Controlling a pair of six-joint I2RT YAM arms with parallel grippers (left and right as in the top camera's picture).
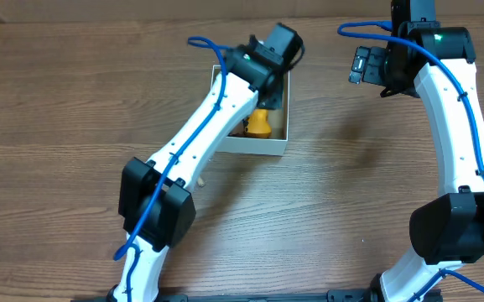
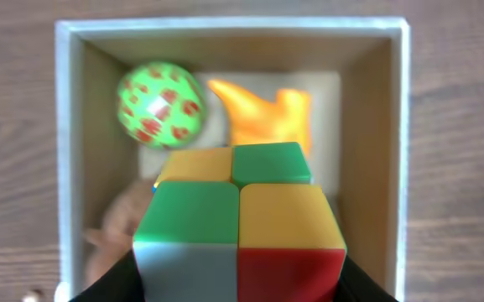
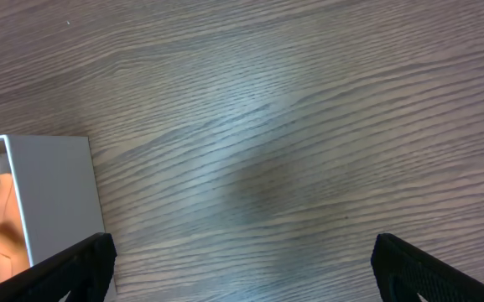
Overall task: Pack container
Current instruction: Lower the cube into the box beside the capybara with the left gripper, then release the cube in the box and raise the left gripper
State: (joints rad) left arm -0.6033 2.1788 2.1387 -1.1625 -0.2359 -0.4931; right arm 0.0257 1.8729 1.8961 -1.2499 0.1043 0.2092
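Note:
The container point(image 1: 262, 148), a square white-walled box, sits at the table's middle back; it also shows in the left wrist view point(image 2: 403, 126) and the right wrist view point(image 3: 57, 193). My left gripper point(image 2: 240, 281) is shut on a colourful cube point(image 2: 240, 218) and holds it over the box. Inside lie a green ball with red spots point(image 2: 159, 105), an orange toy point(image 2: 267, 113) and a tan toy point(image 2: 120, 231). The orange toy shows in the overhead view point(image 1: 261, 124). My right gripper point(image 3: 240, 268) is open and empty above bare wood, right of the box.
The left arm point(image 1: 200, 143) crosses over the box and hides most of its inside from overhead. A small pale scrap point(image 1: 200, 179) lies on the wood in front of the box. The table point(image 1: 351, 193) is wood-grained.

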